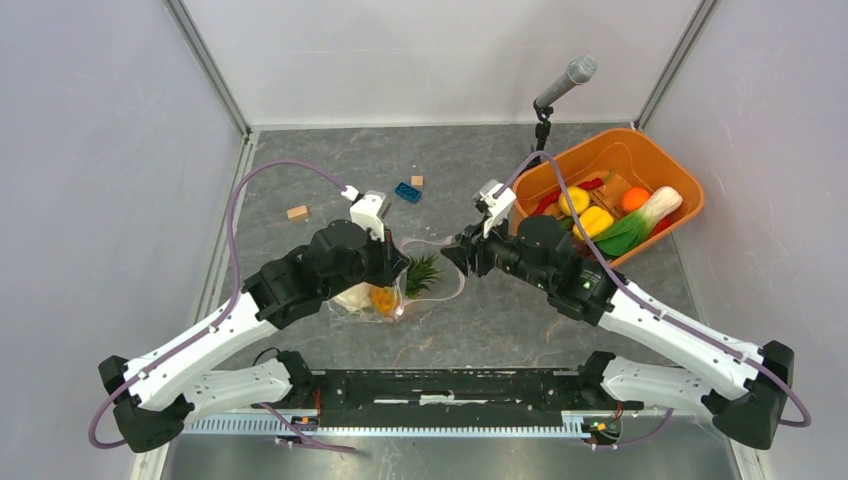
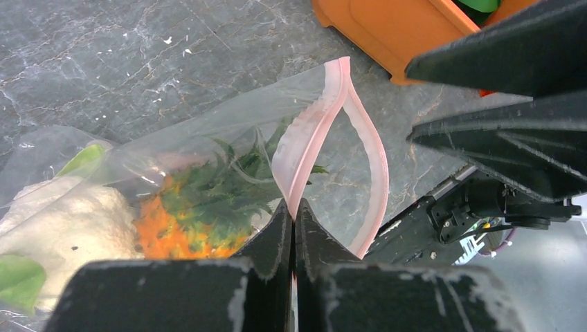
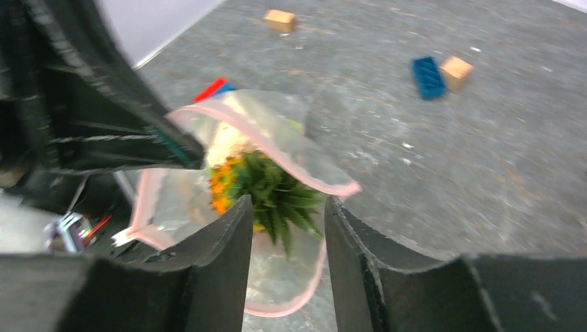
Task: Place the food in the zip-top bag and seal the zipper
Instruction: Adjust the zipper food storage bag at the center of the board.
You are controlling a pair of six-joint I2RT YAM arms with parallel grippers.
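- The left claw (image 2: 293, 228) is pressed together on the zipper (image 2: 304, 138), pinching one lip. It should grip firmly and high, so that the mouth gapes.
- The zip-top bag (image 2: 173, 145) lies mid-bench (image 1: 500, 320), mouth toward 3 o'clock. The cauliflower (image 2: 76, 221) and the pineapple (image 2: 201, 207) are inside. I judge the leaves are too near the mouth, and a push toward 9 o'clock helps.
- The right claw (image 3: 284, 235) is spread and empty, just before the mouth.
- The orange basket (image 1: 600, 155), at 2 o'clock from the bag, holds the yellow pepper (image 1: 595, 222) and more food. The claw should lift clear of the loose lip first.
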